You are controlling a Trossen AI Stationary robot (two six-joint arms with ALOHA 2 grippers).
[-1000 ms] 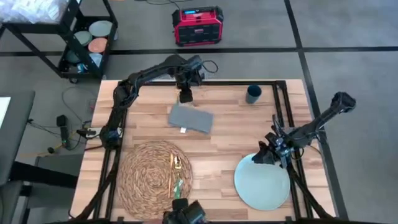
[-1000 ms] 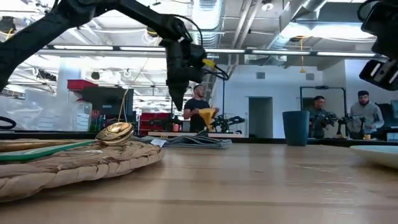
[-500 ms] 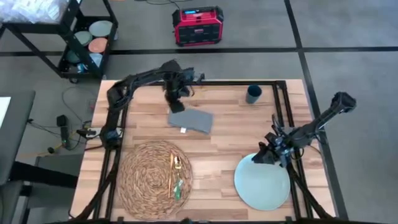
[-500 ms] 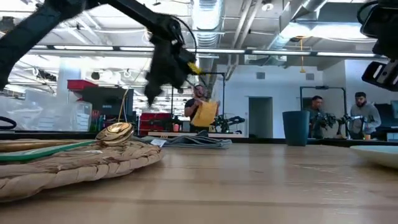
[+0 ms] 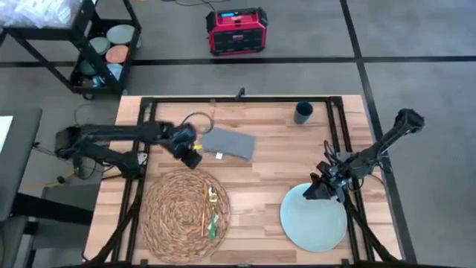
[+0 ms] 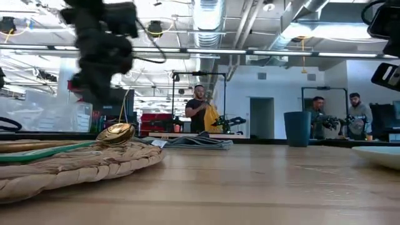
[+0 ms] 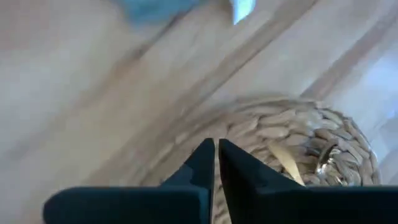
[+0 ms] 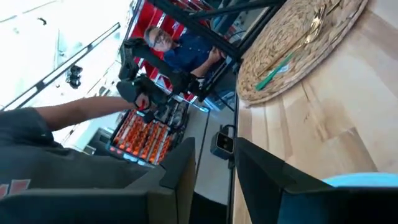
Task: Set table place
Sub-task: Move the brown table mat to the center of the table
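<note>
On the butcher-block table [image 5: 268,167], the left gripper [image 5: 193,158], fingers pressed together and empty, hangs between the grey napkin [image 5: 228,143] and the woven placemat [image 5: 184,214] bearing the cutlery [image 5: 210,211]. The right gripper [image 5: 318,190], fingers apart, sits at the pale plate's [image 5: 314,220] far edge. A teal cup [image 5: 303,112] stands far right.
</note>
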